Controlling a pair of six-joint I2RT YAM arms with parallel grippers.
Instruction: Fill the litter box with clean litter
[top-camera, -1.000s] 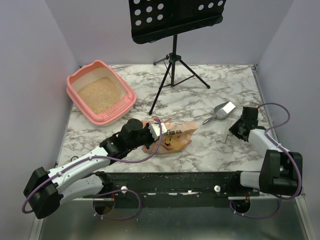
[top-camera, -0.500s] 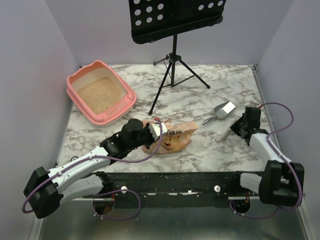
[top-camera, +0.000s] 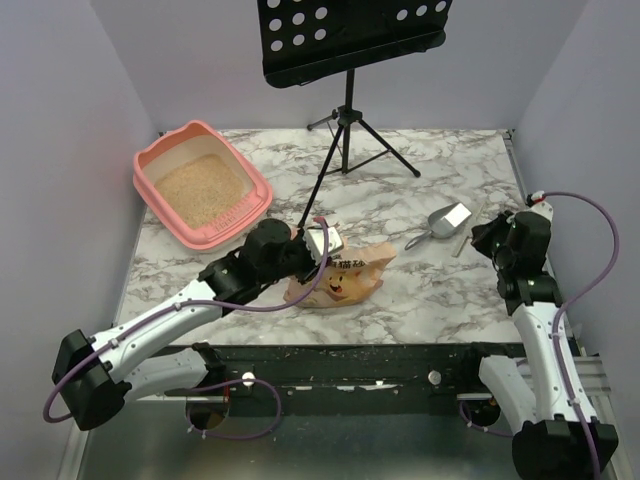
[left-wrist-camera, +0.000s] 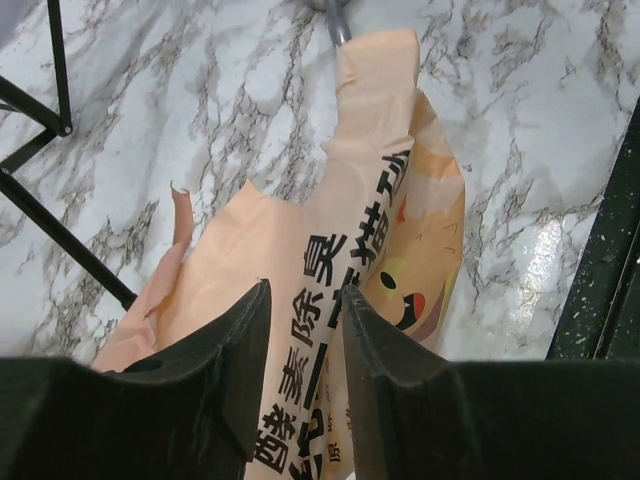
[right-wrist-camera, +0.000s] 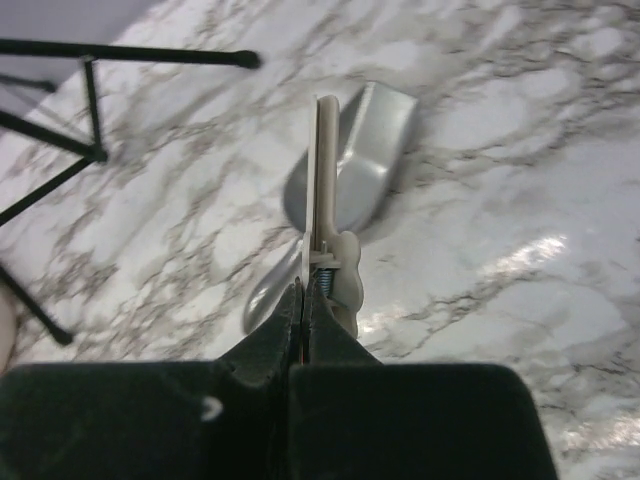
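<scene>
Marble-patterned table (top-camera: 420, 170) lies under both my arms. My left arm reaches from the near-left corner diagonally toward the middle, elbow low and wrist lifted, so that my left gripper (top-camera: 325, 245) hangs over the upper end of the bag (top-camera: 340, 278). In the left wrist view its two black fingers (left-wrist-camera: 235, 350) stand apart, and the bag shows in the gap between them; I cannot tell whether the tips touch the paper. My right arm rises steeply along the right edge and bends inward at the wrist. My right gripper (top-camera: 484, 236) is pressed together on the end of a thin beige clip (right-wrist-camera: 325, 200), which sticks out over the grey metal scoop (right-wrist-camera: 360, 160).

The crinkled orange-tan bag carries a column of black Chinese characters, among them what look like 除臭 and 猫, beside a cartoon cat face with a red tongue.

The salmon-pink litter box (top-camera: 255, 190) sits at the back left of the table, set at an angle, well apart from my left gripper and beyond it to the left, and clear across the table from my right gripper. Tan litter (top-camera: 200, 188) covers its floor. A black music stand (top-camera: 350, 40) stands at the back on its tripod.
</scene>
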